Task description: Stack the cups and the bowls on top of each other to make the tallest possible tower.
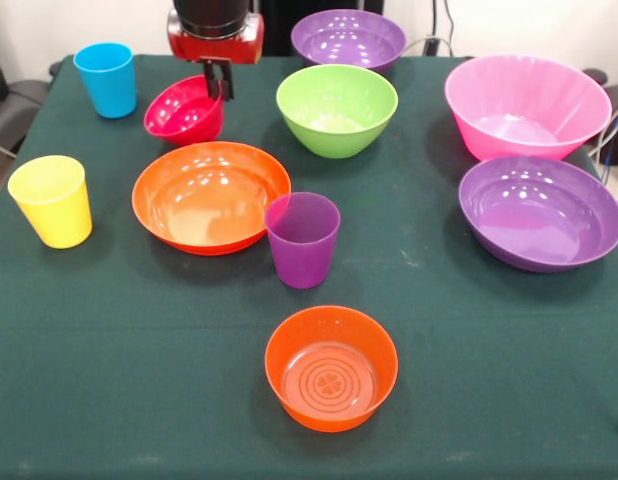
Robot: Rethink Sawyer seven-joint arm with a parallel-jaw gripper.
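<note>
My gripper (218,80) comes down at the back left, shut on the right rim of the small red bowl (182,110), which hangs tilted. Just in front of it the wide orange bowl (211,195) rests on the table. A purple cup (303,240) stands upright against that bowl's right side. The blue cup (105,78) stands at the far left, the yellow cup (52,200) nearer on the left. Nearest the front lies a small orange bowl (331,368). All cups and bowls stand singly, none inside or on another.
A lime green bowl (336,108) sits right of the gripper, with a purple bowl (347,40) behind it. At the right are a big pink bowl (526,105) and another purple bowl (541,212). A dark green cloth (139,400) covers the table.
</note>
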